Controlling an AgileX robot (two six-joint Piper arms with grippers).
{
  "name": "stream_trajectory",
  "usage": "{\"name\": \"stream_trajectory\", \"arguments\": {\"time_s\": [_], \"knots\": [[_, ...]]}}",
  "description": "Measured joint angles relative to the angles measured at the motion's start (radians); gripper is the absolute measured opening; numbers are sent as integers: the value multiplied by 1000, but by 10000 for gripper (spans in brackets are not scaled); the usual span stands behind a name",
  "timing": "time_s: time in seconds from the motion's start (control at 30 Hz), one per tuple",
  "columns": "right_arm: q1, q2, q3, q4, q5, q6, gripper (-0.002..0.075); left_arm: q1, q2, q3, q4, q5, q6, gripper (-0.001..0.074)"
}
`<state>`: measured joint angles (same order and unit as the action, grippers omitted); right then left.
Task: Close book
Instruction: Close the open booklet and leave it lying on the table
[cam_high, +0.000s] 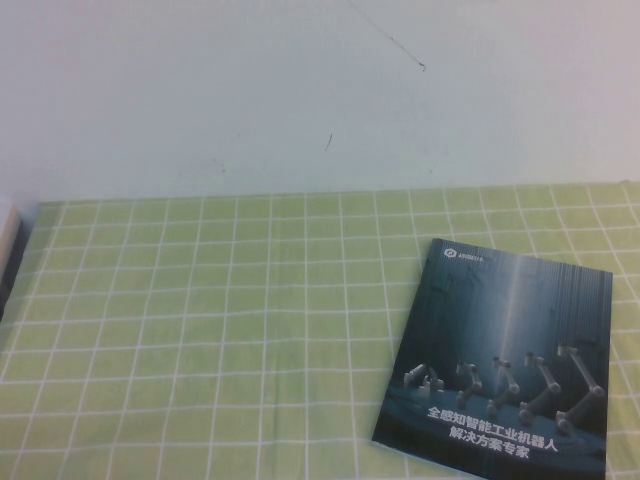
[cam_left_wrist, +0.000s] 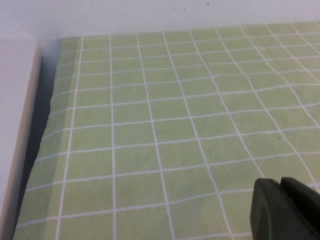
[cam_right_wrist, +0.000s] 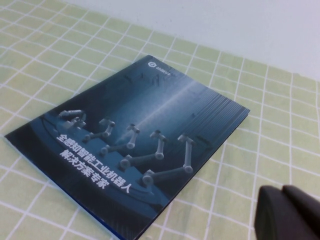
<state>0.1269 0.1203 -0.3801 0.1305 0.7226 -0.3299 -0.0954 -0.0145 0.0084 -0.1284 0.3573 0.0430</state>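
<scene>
A dark blue book (cam_high: 500, 365) lies flat and closed on the green checked cloth at the front right of the table, cover up, showing robot arms and white Chinese lettering. The right wrist view shows the same book (cam_right_wrist: 130, 142) lying flat. My right gripper (cam_right_wrist: 282, 192) hangs above the cloth beside the book, fingers pressed together, holding nothing. My left gripper (cam_left_wrist: 281, 184) is shut and empty over bare cloth on the left side. Neither gripper appears in the high view.
The green checked cloth (cam_high: 200, 320) covers the table up to a white wall (cam_high: 300, 90) at the back. A pale board (cam_left_wrist: 15, 130) runs along the cloth's left edge, with a dark gap beside it.
</scene>
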Motion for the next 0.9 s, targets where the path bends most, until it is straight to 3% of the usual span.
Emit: {"name": "stream_trajectory", "arguments": {"time_s": [0.9], "knots": [[0,0,0,0,0,-6,-3,0,0,2,-10,-8,14,-4]]}}
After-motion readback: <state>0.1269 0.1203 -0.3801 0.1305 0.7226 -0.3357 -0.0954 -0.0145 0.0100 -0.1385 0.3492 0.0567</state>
